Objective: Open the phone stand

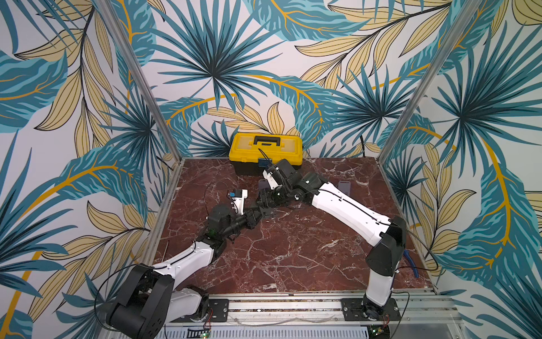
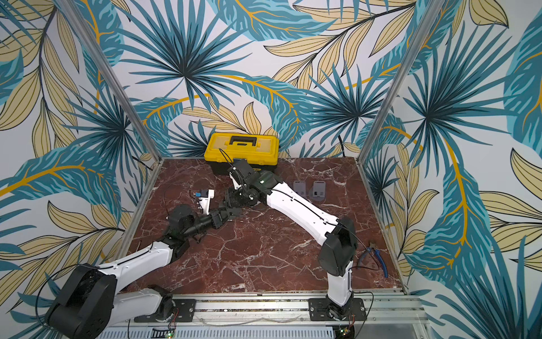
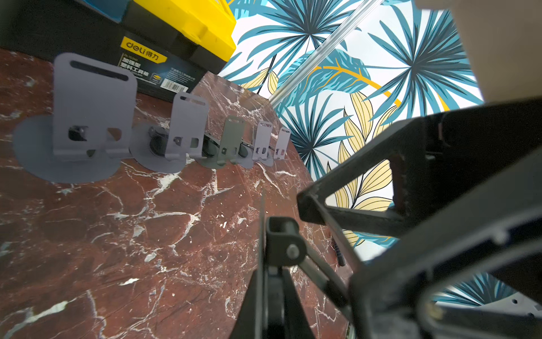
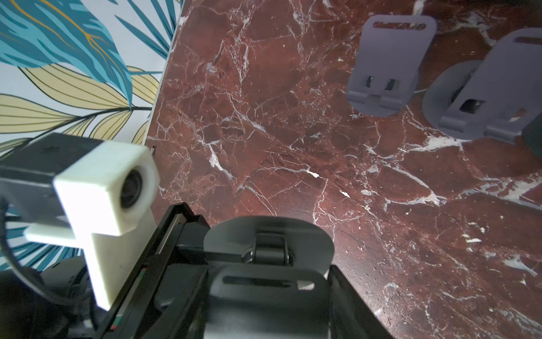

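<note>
Both grippers hold a dark grey phone stand (image 4: 268, 293) above the middle of the table. My right gripper (image 4: 268, 311) is shut on its slotted back plate, one finger on each side edge. The round base (image 4: 234, 234) sticks out past the hinge (image 4: 269, 249). My left gripper (image 3: 264, 311) is shut on that base, which shows edge-on as a thin plate (image 3: 262, 234) in the left wrist view. In both top views the two grippers (image 1: 258, 214) (image 1: 267, 199) meet at the table's centre and mostly hide the stand; they appear again as the left gripper (image 2: 225, 216) and right gripper (image 2: 233, 200).
A yellow toolbox (image 1: 265, 146) (image 2: 242, 146) stands at the back edge. Several grey stands stand unfolded in a row in front of it (image 3: 91, 108) (image 3: 187, 126) (image 2: 299, 187) (image 2: 319, 189) (image 4: 393, 58). Blue-handled pliers (image 2: 378, 258) lie near the right edge.
</note>
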